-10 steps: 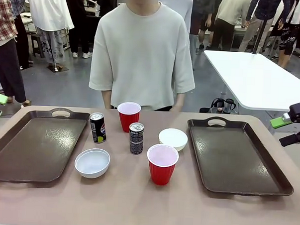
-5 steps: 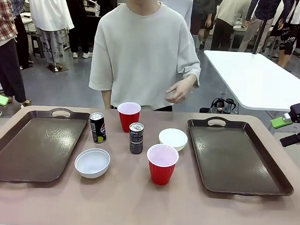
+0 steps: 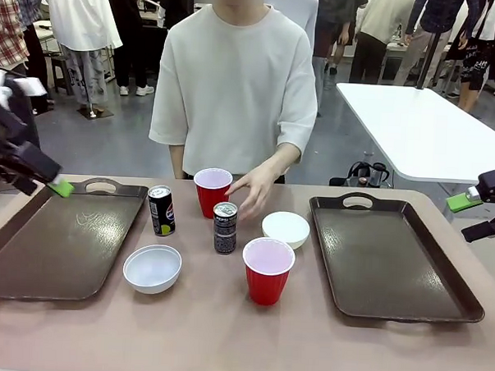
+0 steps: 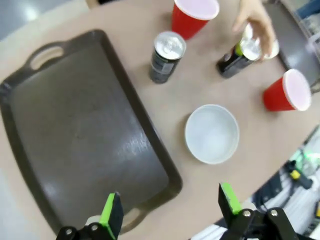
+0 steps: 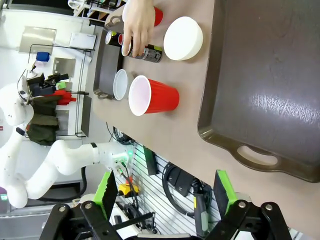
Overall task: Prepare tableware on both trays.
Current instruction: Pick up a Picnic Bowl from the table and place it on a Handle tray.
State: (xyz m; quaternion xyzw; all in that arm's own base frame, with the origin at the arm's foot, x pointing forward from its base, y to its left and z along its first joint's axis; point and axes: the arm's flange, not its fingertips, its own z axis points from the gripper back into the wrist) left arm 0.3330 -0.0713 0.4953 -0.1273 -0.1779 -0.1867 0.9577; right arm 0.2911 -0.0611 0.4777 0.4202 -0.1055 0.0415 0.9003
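Observation:
Two dark brown trays lie on the table, one at the left (image 3: 56, 243) and one at the right (image 3: 392, 257). Between them stand two dark cans (image 3: 161, 210) (image 3: 224, 227), two red cups (image 3: 212, 191) (image 3: 267, 271) and two white bowls (image 3: 152, 268) (image 3: 285, 229). A person's hand (image 3: 249, 188) touches the top of the middle can. My left gripper (image 3: 42, 181) hovers open high above the left tray's near end; its wrist view looks down on that tray (image 4: 75, 135) and a bowl (image 4: 212, 133). My right gripper (image 3: 474, 216) is open beyond the right tray's outer edge (image 5: 270, 85).
The person stands at the far side of the table behind the cups. A white table (image 3: 422, 127) stands farther back on the right, with other people around it. Both trays are bare inside.
My left arm has swung into the front view at the left, high above the left tray's near end. The person's hand has come down from chest height onto the middle can. The right arm is still.

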